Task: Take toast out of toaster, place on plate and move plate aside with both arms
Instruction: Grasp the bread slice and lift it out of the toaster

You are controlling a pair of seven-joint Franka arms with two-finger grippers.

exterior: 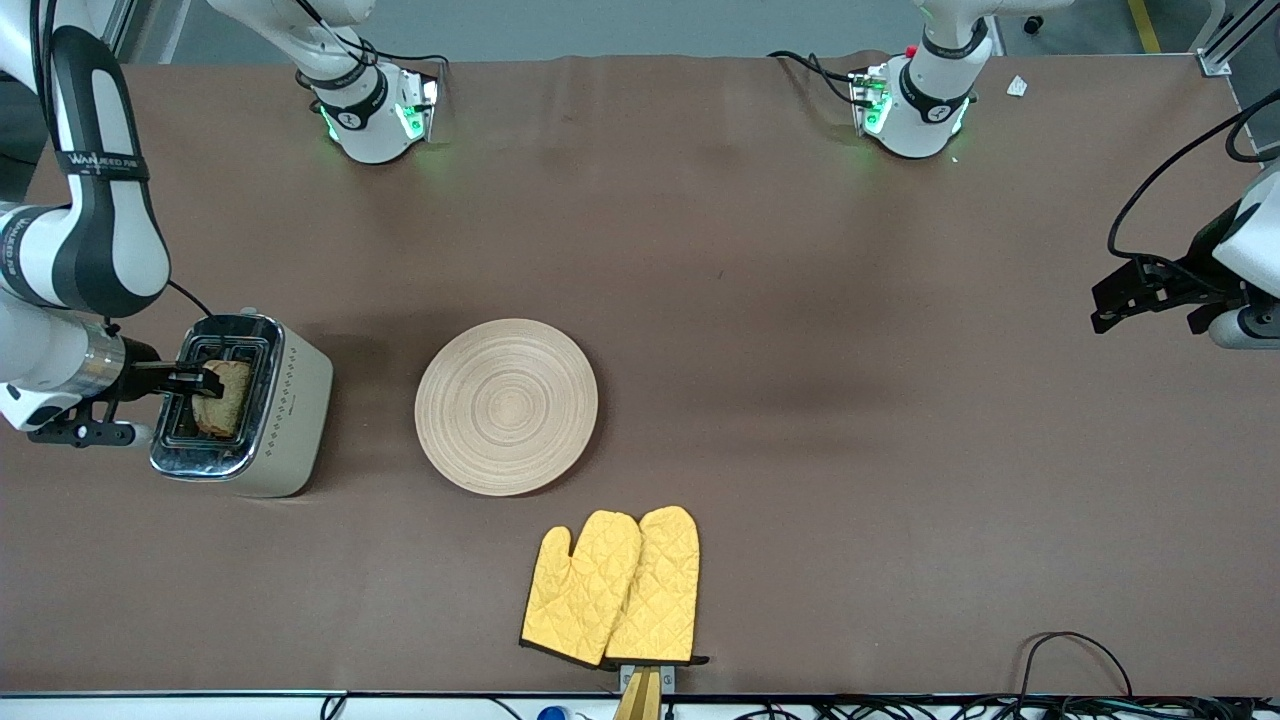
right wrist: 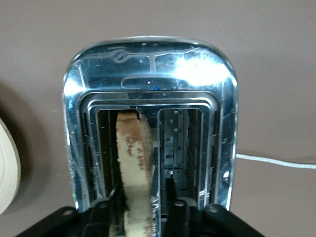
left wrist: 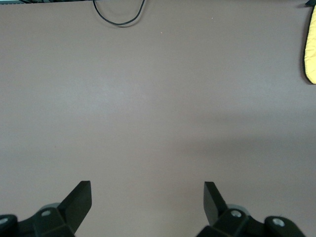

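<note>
Toast extraction was my step: the right gripper (exterior: pixel 200 380) stood over the cream-beige chrome-topped toaster (exterior: pixel 290 420), its jaws around the speckled brown toast (exterior: pixel 228 398) standing in one slot; I judged a straight upward lift best. One round wooden plate (exterior: pixel 506 406), two yellow quilted mitts (exterior: pixel 612 588). The left gripper (left wrist: pixel 147 200) waited, jaws apart.

Speckled brown toast (exterior: pixel 226 398), quilted yellow mitts (exterior: pixel 612 588)
</note>
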